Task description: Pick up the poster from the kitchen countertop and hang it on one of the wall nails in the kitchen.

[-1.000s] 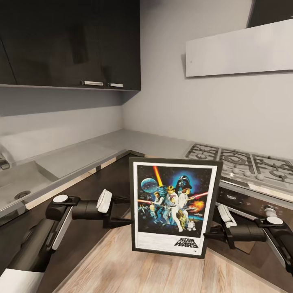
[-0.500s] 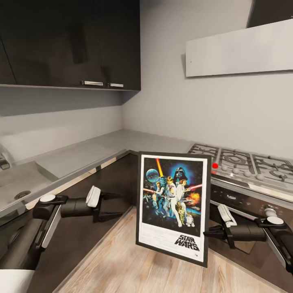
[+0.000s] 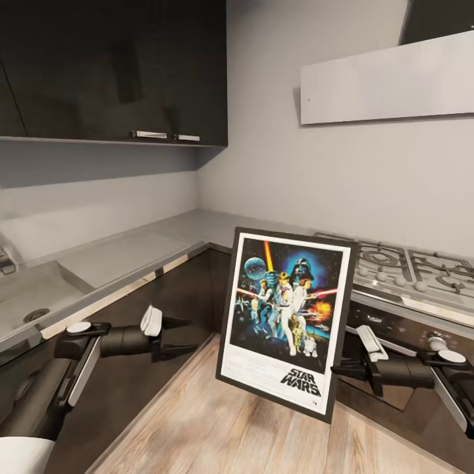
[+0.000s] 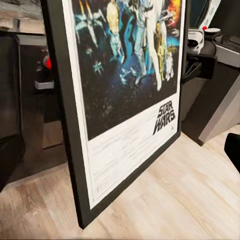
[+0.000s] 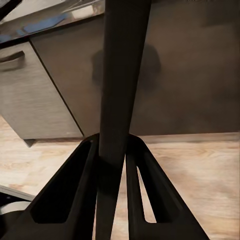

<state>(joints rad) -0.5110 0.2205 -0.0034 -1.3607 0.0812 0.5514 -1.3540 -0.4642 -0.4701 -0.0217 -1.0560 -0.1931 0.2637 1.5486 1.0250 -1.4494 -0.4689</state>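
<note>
Right gripper (image 3: 342, 370) pinches the lower right edge of the poster (image 3: 288, 318); in the right wrist view both fingers (image 5: 145, 190) clamp the dark frame edge (image 5: 117, 100). Poster is off the counter, over the wood floor (image 3: 217, 434), tilted. Left gripper (image 3: 187, 337) is spread, apart from the poster. Behind: kitchen countertop (image 3: 138, 247), gas hob (image 3: 408, 266), dark wall cabinets (image 3: 112, 66).

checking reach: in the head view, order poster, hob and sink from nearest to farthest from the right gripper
1. poster: its edge sits in the right gripper's jaws.
2. hob: on the countertop just above that gripper.
3. sink: far across, at the left side.
</note>
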